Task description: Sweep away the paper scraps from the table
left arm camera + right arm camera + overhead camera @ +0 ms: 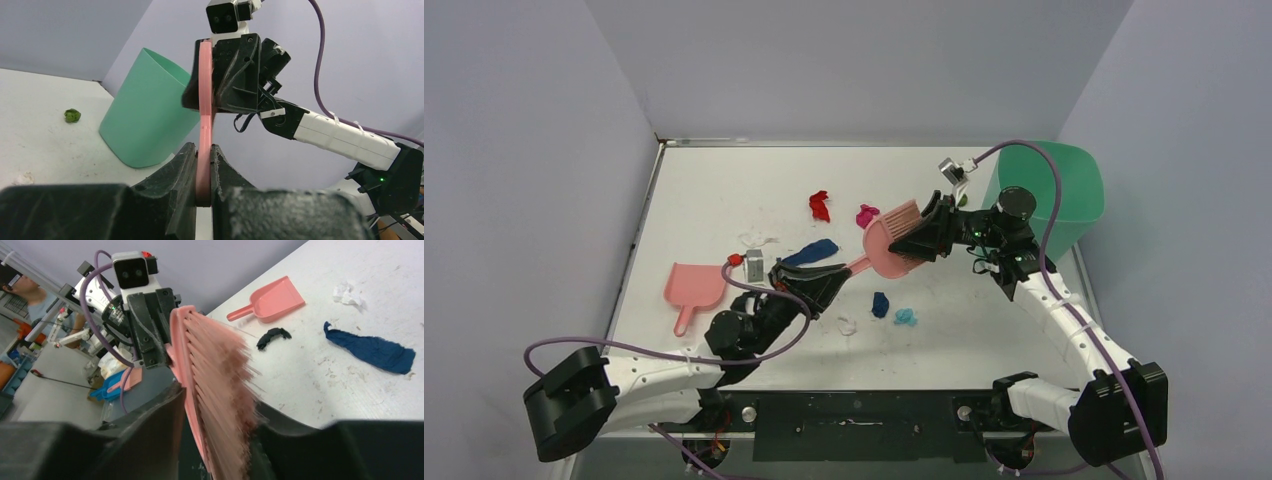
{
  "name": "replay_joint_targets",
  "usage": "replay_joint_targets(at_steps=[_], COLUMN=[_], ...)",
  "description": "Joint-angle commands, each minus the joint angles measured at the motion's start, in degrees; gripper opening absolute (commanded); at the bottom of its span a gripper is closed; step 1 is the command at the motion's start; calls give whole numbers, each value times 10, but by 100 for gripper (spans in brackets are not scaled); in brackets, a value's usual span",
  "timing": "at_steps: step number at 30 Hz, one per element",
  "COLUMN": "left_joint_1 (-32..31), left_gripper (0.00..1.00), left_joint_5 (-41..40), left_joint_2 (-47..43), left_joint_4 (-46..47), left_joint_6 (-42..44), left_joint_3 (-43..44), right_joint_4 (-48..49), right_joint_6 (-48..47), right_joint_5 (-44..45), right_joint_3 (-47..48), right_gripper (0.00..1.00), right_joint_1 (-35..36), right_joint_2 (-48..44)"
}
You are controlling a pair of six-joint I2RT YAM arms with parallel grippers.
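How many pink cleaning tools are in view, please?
2: the brush, held between the left end effector and the right end effector; the dustpan, lying left on the table. None appears hidden.

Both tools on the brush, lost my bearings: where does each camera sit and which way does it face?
Top external: above and behind the bases, looking down on the table; both arms show, left tool and right tool on the pink brush.
Left wrist: on the left arm, facing the right arm and green bin; own fingers show.
Right wrist: on the right arm, facing the left arm and pink dustpan; own fingers show.
Shared: all see the brush; each wrist view shows the other arm.
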Motion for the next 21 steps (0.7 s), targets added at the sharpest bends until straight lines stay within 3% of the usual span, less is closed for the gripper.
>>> replay_joint_targets(at_steps=[1, 5, 8, 14, 17, 21], left_joint_1=[4, 3, 3, 4, 4, 6], left_gripper=[0, 0, 0, 0, 0, 0], left_joint_5=[-5, -62, -150, -364, -501, -624], left_joint_2=[-52, -197, -311, -444, -486, -516], left_joint_4=[-21, -227, -449, -766, -886, -1007], left_joint_6=[23, 88, 141, 188, 147, 96], left_joint_3=[21, 48, 103, 216, 253, 297], right_joint_4=[-106, -250, -278, -311, -320, -357], right_joint_6=[-125, -246, -282, -329, -337, -354], right_joint_5=[25, 133, 197, 278, 319, 384], right_joint_3=[41, 90, 109, 163, 218, 306], right_gripper=[55, 78, 83, 84, 84, 81], right_joint_1=[-1, 0, 15, 92, 141, 219], right_joint_2=[-5, 9, 28, 119, 183, 277])
